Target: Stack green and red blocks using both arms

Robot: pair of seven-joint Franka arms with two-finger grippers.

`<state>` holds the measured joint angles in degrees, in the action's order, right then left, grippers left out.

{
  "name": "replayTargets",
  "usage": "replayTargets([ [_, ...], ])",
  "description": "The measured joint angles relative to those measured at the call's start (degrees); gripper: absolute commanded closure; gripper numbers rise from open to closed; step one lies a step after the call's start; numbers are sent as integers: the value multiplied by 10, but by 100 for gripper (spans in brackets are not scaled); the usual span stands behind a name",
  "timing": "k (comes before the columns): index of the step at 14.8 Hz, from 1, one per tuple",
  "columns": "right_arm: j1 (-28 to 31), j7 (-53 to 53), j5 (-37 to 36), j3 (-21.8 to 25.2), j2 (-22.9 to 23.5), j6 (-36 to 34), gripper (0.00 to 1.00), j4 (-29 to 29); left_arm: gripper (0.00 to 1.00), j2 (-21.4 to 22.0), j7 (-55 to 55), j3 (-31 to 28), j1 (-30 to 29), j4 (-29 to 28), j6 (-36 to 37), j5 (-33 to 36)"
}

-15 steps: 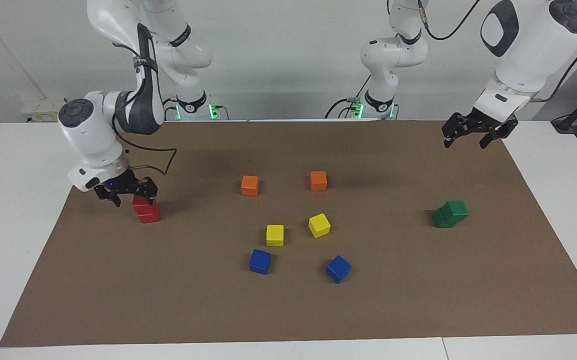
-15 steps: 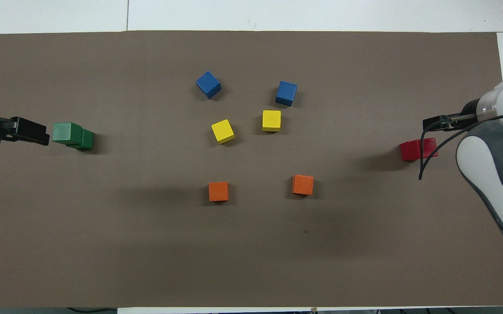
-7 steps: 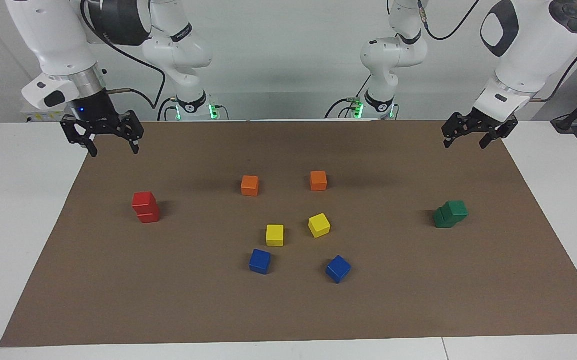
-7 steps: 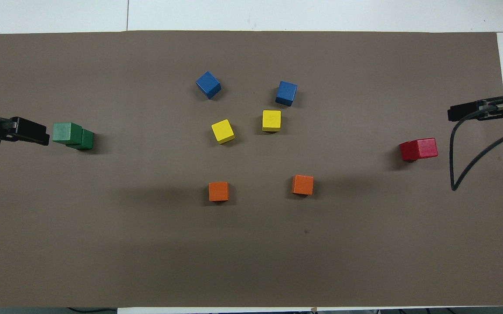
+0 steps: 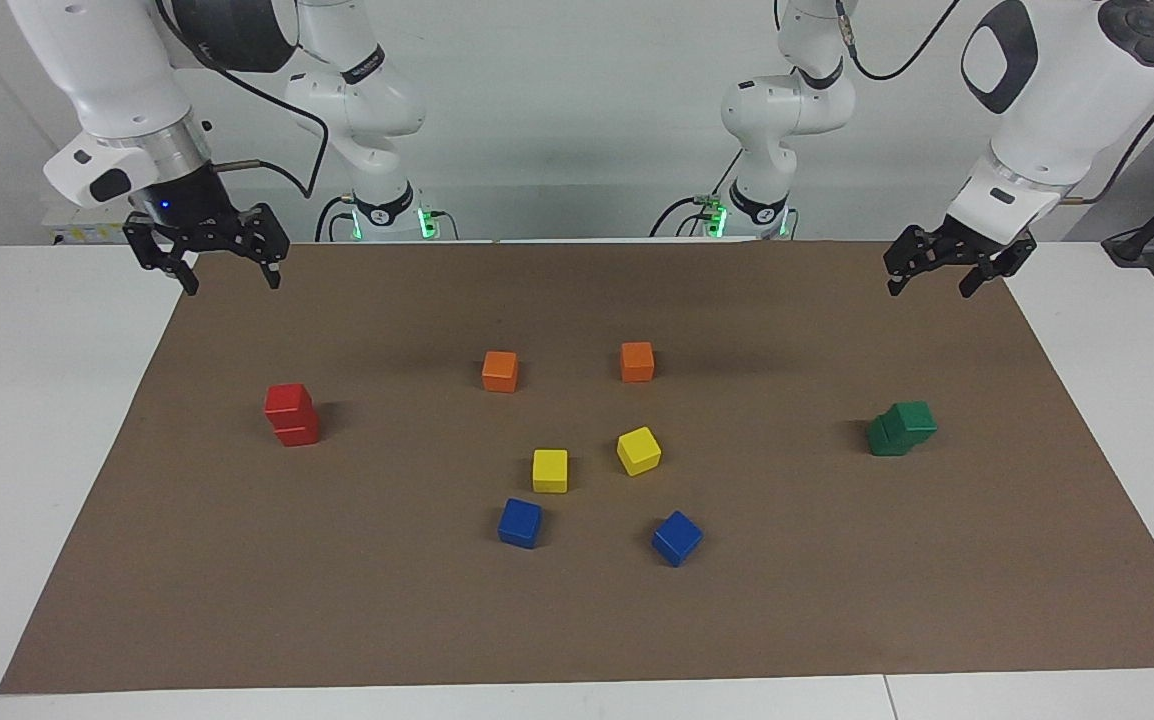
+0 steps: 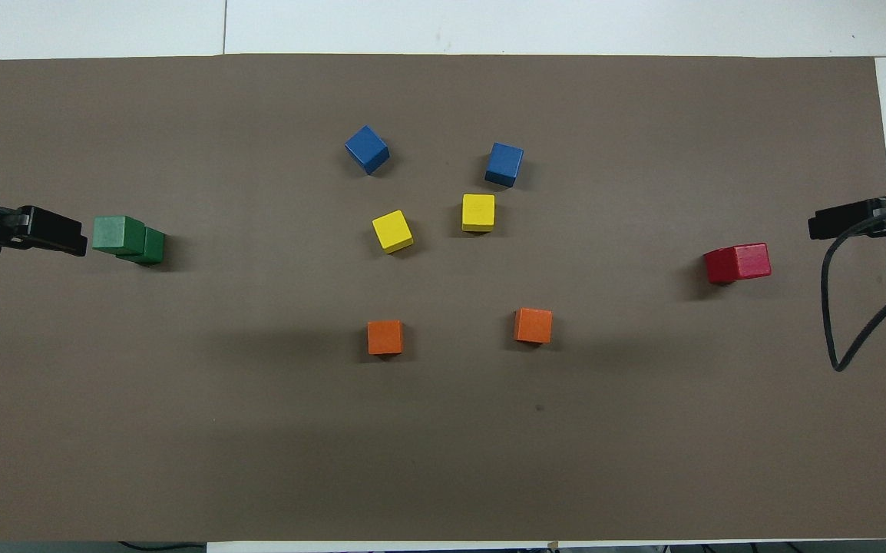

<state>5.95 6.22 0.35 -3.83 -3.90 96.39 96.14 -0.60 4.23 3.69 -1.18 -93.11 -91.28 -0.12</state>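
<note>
The red blocks (image 5: 291,414) stood stacked at the frame's middle left, the green blocks (image 5: 901,428) stacked at middle right. Both the right pincer (image 5: 227,272) at upper left and the left pincer (image 5: 930,277) at upper right hung wide and empty over the desk (image 5: 577,620)

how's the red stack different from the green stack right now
The red stack has bright red cubes; the green stack has dark green ones. The red stack sits toward the right arm's end of the mat, the green stack toward the left arm's end. The red stack's top cube sits nearly square on the lower one; the green stack's top cube is plainly offset and overhangs. Both are two same-size cubes high, and no gripper touches either.
</note>
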Motion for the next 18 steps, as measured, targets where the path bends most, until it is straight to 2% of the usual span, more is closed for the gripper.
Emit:
replayTargets([
  [5,-3,-4,2,2,20,-42,0,-47,0,0,0,0,0,0,0,0],
  [7,-6,-7,2,10,22,-44,0,-49,0,0,0,0,0,0,0,0],
  [11,-36,-7,1,56,22,-44,0,-49,0,0,0,0,0,0,0,0],
  [18,-39,-22,-4,60,19,-82,0,-45,0,0,0,0,0,0,0,0],
])
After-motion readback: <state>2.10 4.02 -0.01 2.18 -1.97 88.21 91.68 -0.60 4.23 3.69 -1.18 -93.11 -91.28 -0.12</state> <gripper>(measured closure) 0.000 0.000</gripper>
